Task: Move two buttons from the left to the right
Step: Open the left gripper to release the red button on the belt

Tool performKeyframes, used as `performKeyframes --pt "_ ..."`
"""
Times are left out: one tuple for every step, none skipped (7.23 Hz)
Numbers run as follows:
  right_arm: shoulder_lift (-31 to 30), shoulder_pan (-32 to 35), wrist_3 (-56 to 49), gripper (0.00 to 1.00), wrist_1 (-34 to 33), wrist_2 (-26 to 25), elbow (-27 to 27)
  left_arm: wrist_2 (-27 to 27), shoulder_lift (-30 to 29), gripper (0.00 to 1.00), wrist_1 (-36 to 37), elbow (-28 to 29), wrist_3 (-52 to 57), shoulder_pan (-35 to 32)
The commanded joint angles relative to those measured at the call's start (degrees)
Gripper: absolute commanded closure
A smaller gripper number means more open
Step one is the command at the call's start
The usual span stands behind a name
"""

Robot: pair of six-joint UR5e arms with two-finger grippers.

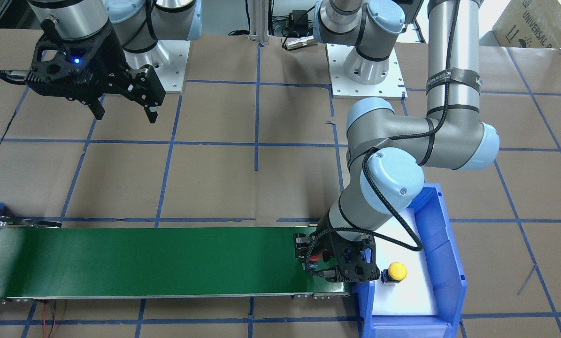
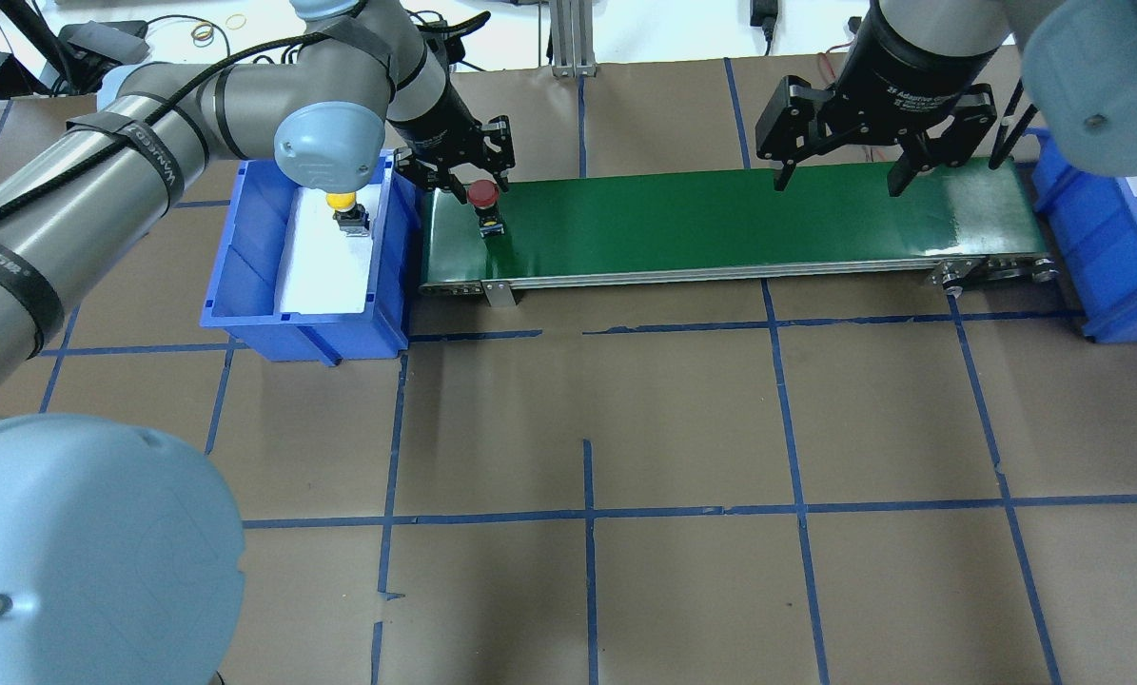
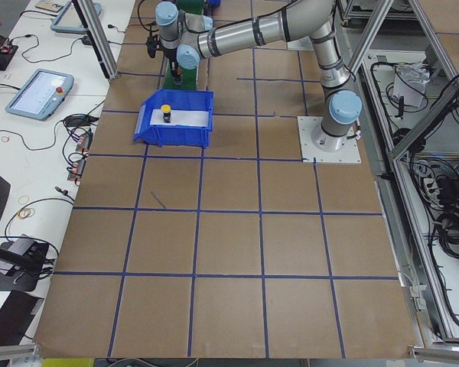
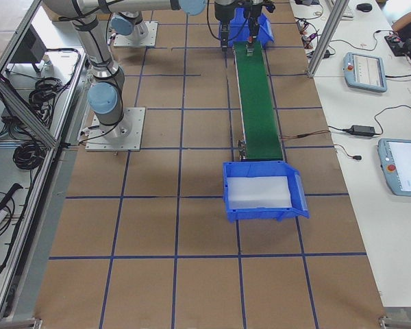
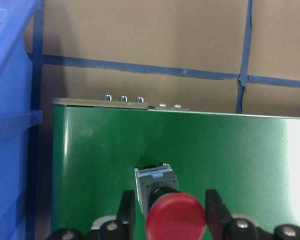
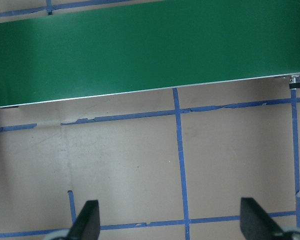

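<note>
A green conveyor belt (image 2: 720, 228) crosses the brown-papered table (image 2: 682, 428) gridded with blue tape, a white-lined blue bin (image 2: 311, 333) at one end, another blue bin (image 2: 1096, 247) at the other, and a pendant (image 4: 365, 70) on the white bench (image 4: 390, 233).

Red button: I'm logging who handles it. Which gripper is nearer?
Left. The left gripper straddles the red button at the belt's left end, a finger on each side. The right gripper hangs open, raised, near the belt's opposite end.

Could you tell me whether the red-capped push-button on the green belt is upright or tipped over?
Upright: the red-capped push-button sits on the green conveyor belt with its cap uppermost, body beneath.
</note>
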Motion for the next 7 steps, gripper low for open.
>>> performKeyframes --pt "0.08 -0.47 0.12 0.00 -0.24 0.01 -0.49 -1.03 2.69 0.00 -0.61 0.37 0.18 0.09" --pt "0.35 -0.56 0.12 0.00 -0.24 0.01 -1.45 -0.33 5.41 0.00 -3.75 0.46 0.45 0.61" --pt "0.61 -0.65 0.12 0.00 -0.06 0.01 -1.55 1.76 6.75 0.00 -4.99 0.20 2.45 4.09" --pt "0.61 -0.65 0.12 0.00 -0.06 0.01 -1.55 2.48 7.37 0.00 -9.18 -0.24 8.56 8.83" --pt "0.61 -0.65 0.04 0.00 0.11 0.09 -1.55 4.14 7.29 0.00 -9.83 0.19 15.50 12.88" --pt "0.61 -0.57 0.04 0.00 0.03 0.01 -1.55 5.37 6.59 0.00 -10.54 0.55 19.05 16.05" --pt "0.61 -0.57 0.04 0.00 0.11 0.01 -1.55 8.35 5.80 0.00 -10.28 0.72 26.39 17.30"
